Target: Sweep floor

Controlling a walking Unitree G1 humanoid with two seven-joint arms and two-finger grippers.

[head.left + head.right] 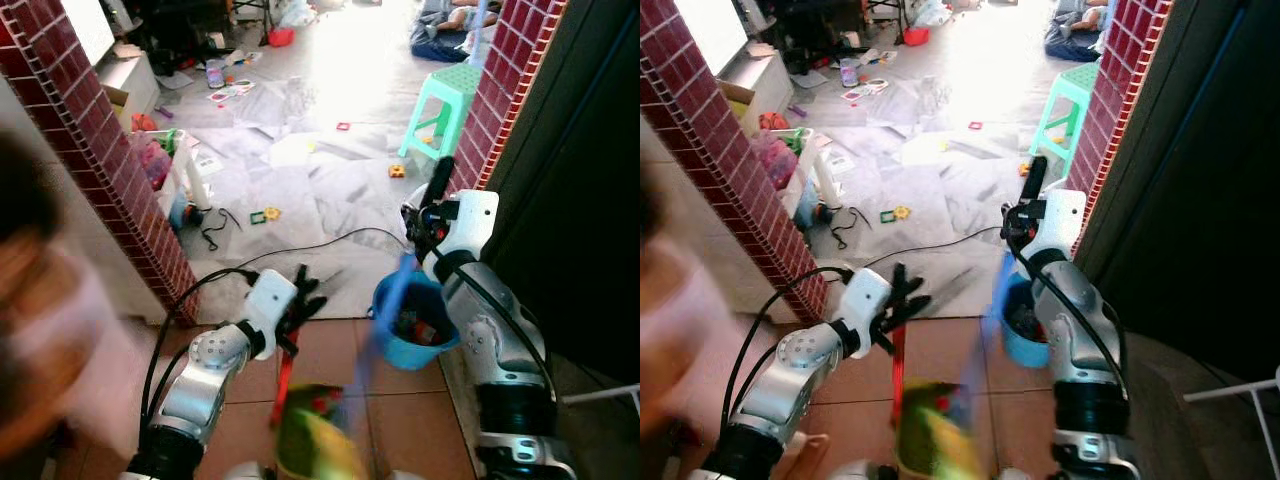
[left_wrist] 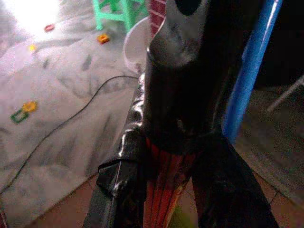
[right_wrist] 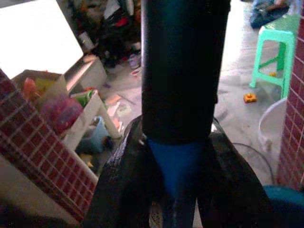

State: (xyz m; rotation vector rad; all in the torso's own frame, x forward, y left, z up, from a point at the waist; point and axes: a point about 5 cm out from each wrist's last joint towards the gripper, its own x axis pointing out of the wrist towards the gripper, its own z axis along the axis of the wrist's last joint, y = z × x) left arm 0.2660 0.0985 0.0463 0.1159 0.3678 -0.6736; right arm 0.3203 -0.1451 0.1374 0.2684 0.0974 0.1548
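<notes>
Nearest the camera, a blurred yellow-green dustpan (image 1: 310,440) rests on the reddish-brown floor tiles (image 1: 420,430), held by a thin red handle (image 1: 284,375) that rises to the left gripper (image 1: 297,305); its black fingers (image 2: 118,190) are closed around that ridged red handle, as the left wrist view shows. Beside it, a smooth blue broom pole (image 1: 385,315) slants up to the right gripper (image 1: 425,215), whose fingers (image 3: 128,185) are clamped on the pole just below a thick black sleeve (image 3: 180,66). Just behind the pole, a round blue plastic bucket (image 1: 410,335) sits on the tiles against the right arm, holding some dark scraps. A blurred person (image 1: 40,320) stands at the left edge. Two red brick pillars (image 1: 100,150) with pale mortar lines frame a doorway. Beyond them lies grey, streaky concrete floor (image 1: 320,190) crossed by a thin black cable (image 1: 300,245), scattered with small bright square toy pieces (image 1: 265,214). Farther out stands a mint-green plastic stool (image 1: 445,105) with splayed legs, and at the left a white shelf (image 1: 185,165) crammed with colourful toys.
</notes>
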